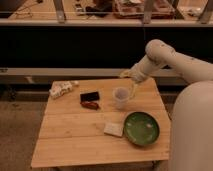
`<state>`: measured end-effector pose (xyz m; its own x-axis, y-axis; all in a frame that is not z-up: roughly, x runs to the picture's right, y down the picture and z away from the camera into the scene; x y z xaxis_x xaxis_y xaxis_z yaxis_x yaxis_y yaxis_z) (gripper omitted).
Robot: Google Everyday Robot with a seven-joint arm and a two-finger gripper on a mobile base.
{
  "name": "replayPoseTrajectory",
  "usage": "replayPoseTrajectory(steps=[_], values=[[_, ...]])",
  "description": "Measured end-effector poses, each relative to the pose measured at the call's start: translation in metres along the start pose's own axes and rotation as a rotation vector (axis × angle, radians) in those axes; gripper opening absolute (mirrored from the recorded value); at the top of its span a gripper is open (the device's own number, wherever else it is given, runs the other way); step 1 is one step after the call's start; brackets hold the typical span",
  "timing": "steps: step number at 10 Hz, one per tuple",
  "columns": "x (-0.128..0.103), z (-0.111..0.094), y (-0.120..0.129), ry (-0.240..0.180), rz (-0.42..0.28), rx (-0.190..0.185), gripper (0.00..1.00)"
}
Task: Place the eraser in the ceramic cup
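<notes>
— Where do we see the gripper (133,90)?
— Hanging just to the right of the ceramic cup (121,98), near its rim. It is spread open.
— And the eraser (90,95)?
— Flat on the wooden surface (70,145), left of the cup and apart from it, with a reddish-brown oblong thing (90,105) just in front.
— Further out?
— We see a green bowl (141,128) at the front right, with a pale square pad (114,129) just beside it
</notes>
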<state>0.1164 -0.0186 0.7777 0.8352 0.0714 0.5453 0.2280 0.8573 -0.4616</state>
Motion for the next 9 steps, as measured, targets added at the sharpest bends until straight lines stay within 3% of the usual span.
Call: replayPoseTrajectory(steps=[3,6,9], values=[[-0.003,0.028,-0.016,-0.027,0.024,0.059,0.8],[-0.007,0.052,-0.028,-0.037,0.059,0.067,0.8],[-0.03,0.076,-0.047,-0.039,0.068,0.048,0.8]])
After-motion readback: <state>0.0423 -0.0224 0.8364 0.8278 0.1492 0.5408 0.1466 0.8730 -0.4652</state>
